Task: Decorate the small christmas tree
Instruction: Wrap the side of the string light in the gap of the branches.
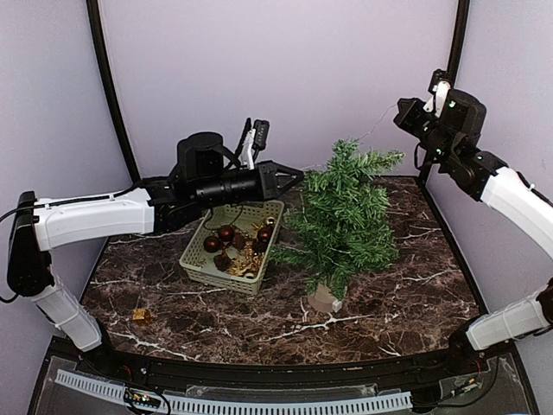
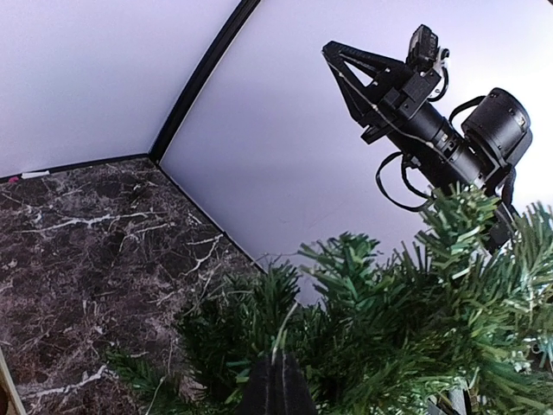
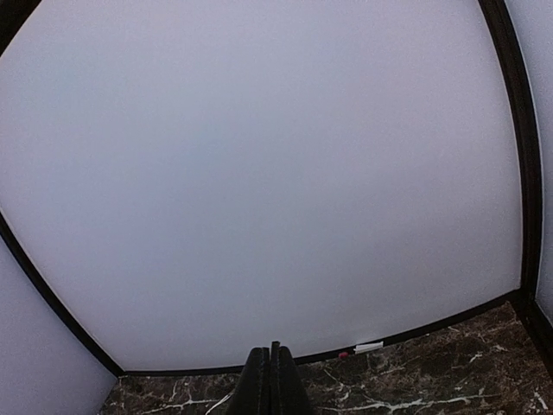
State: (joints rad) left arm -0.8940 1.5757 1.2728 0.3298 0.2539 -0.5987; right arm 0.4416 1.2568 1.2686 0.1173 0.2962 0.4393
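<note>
The small christmas tree (image 1: 346, 216) stands right of centre on a round tan base (image 1: 325, 299); its branches fill the lower left wrist view (image 2: 389, 328). My left gripper (image 1: 300, 175) is at the tree's upper left side, shut on a thin pale light string (image 2: 282, 333) that comes out of its tips (image 2: 276, 363). My right gripper (image 1: 400, 114) is high at the back right, above the treetop, and shut (image 3: 275, 350). The thin string (image 1: 378, 128) runs from it down to the treetop. It also shows in the left wrist view (image 2: 333, 50).
A pale green basket (image 1: 194, 259) with dark red balls (image 1: 226, 233) and gold pieces sits left of the tree, under my left arm. A small gold item (image 1: 141, 316) lies on the marble table near the front left. Pale walls enclose the back and sides.
</note>
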